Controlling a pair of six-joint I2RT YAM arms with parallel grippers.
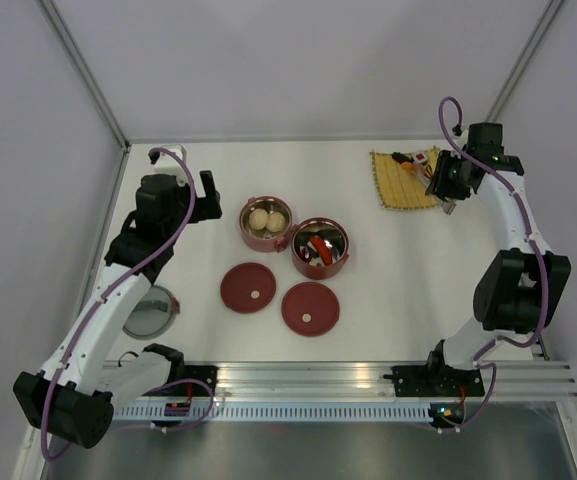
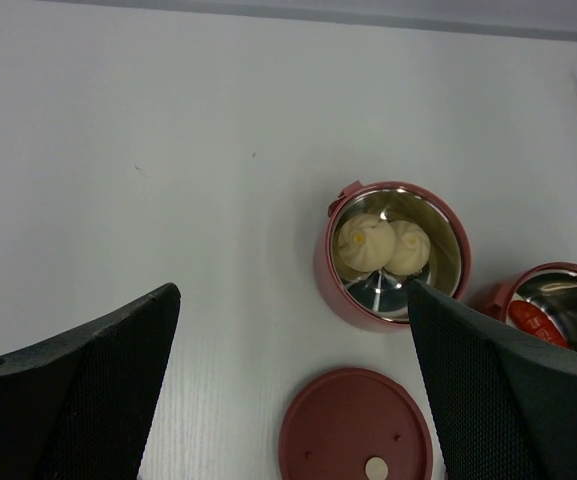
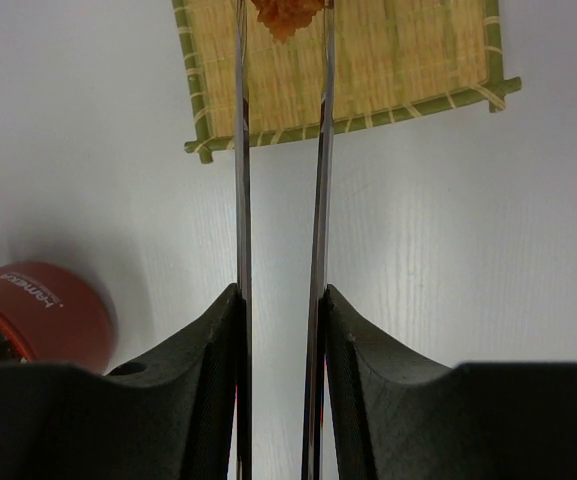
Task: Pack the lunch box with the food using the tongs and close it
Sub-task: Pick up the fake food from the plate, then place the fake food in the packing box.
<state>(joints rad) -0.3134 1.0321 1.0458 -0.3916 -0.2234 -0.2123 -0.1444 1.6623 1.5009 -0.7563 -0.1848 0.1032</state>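
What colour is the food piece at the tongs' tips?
Orange. The piece between the tongs shows best in the right wrist view.

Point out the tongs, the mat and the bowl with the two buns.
tongs (image 3: 319,200), right wrist view, on one arm
mat (image 3: 408,50), right wrist view, bare weave
bowl (image 2: 322,270), left wrist view, outer wall

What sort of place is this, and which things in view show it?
Probably a robot lab test cell: a plain white table, bare grey walls, and a left arm and right arm bolted to a metal rail.
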